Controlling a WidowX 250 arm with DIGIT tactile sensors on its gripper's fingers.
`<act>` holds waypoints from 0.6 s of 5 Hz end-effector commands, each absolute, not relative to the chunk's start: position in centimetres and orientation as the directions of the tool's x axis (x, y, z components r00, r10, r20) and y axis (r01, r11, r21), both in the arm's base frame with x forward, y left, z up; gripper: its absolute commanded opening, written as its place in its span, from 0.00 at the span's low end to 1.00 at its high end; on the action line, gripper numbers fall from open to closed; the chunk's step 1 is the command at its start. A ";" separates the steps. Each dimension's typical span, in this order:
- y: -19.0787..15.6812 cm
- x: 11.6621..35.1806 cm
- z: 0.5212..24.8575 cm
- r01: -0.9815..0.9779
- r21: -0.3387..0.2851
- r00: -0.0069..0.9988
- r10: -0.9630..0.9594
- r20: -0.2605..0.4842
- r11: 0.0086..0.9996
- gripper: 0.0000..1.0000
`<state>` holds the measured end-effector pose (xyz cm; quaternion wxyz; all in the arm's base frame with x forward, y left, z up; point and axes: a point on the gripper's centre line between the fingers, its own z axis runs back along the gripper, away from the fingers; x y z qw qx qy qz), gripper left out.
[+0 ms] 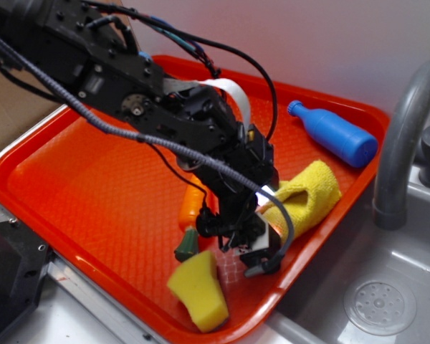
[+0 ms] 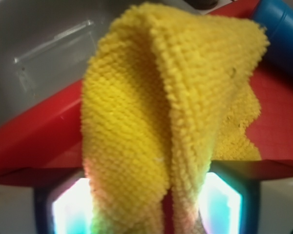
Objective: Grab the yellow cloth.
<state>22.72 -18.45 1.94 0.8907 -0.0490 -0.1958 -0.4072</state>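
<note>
Gripping a fold of the yellow cloth [image 2: 151, 112] between the fingers [image 2: 224, 200] of the gripper [image 1: 261, 236] — bunched near the right edge of the red tray [image 1: 93, 193], beside the sink [image 1: 387, 301]. Grab apparently made — lifting clear not yet done.

We see a pale, plain wall [image 1: 358, 43] across the top of the frame, lit softly with a faint pink cast. At the right stands a grey curved faucet [image 1: 405, 129] over a grey metal sink [image 1: 408, 279] with a round drain [image 1: 380, 307] at lower right. Brown cardboard [image 1: 11, 107] shows at far left.
</note>
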 end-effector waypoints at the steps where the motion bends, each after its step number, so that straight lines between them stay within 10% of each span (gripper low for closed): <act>1: -17.7 19.5 5.8 0.682 0.065 0.673 -0.660 0.335 0.728 0.00; 3: -15.1 17.3 8.5 0.586 0.069 0.745 -0.570 0.346 0.808 0.00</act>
